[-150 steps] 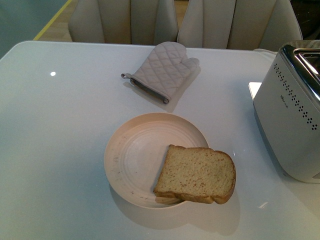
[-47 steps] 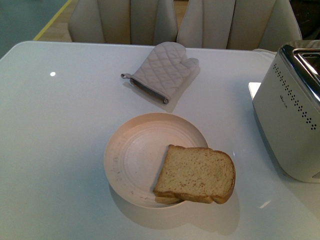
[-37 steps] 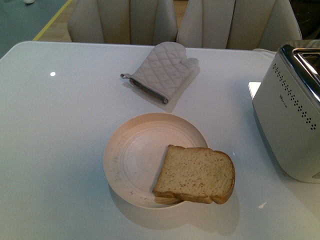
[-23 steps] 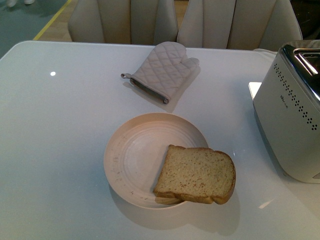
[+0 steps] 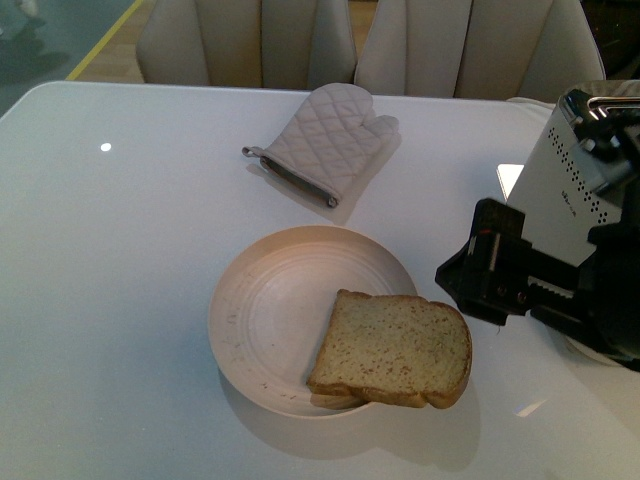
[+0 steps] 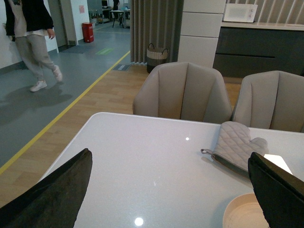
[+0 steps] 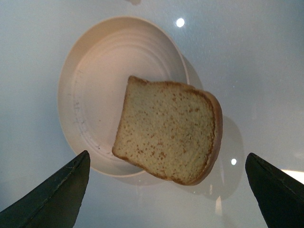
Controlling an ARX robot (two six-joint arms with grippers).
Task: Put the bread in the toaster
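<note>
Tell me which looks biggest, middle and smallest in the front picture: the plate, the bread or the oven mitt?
1. The plate looks largest.
2. The bread and the oven mitt look about alike. The mitt lies farther from the camera, so I cannot rank those two.

The robot's right arm reaches in from the right edge of the front view. Its black right gripper leads and points leftward. In the right wrist view, that gripper's two dark fingers stand spread wide apart, one at each lower corner of the frame. The left arm lies outside the front view. In the left wrist view, the left gripper is likewise parted wide, and both its dark fingertips show.
</note>
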